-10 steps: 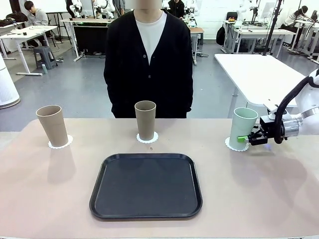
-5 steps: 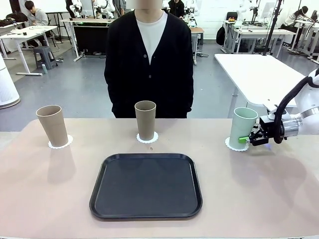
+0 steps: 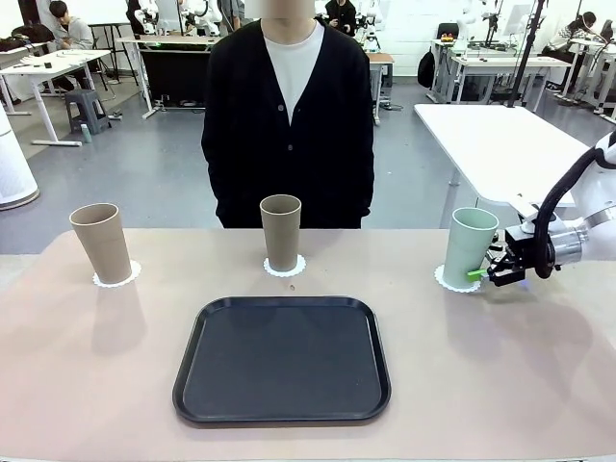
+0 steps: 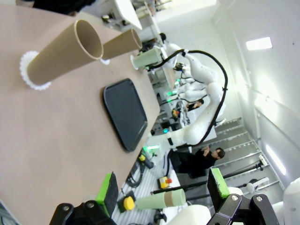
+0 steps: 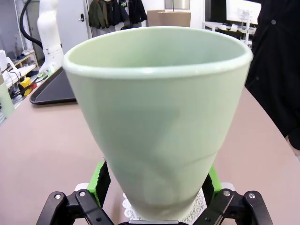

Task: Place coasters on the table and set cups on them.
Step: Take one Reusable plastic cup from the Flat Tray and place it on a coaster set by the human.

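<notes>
With all three cups upright on coasters along the far edge of the beige table [image 3: 87,385], each cup stands on its own doily-edged disc. Left tan cup [image 3: 100,243] on left coaster [image 3: 116,277] near the far left corner; a bit tilted looking. Middle tan cup [image 3: 280,232] on middle coaster [image 3: 285,269] at mid far edge, right in front of the person in black cardigan [image 3: 287,115]. Mint green cup [image 3: 468,247] on right coaster [image 3: 445,280] toward the far right corner.

Right gripper [image 3: 484,273] at the base of the mint cup, on its right side, low over the table. Right wrist view: jaws spread wide, green pads [image 5: 99,177] either side of the cup's lower part, small gaps visible, not clamped. Whether a pad touches the cup: cannot tell.

Left gripper [image 4: 164,190] fingers apart, nothing between them, off beyond the table's left end, well apart from the cups.

Black rounded tray [image 3: 282,358] at table centre, toward the near edge, nothing on it.
</notes>
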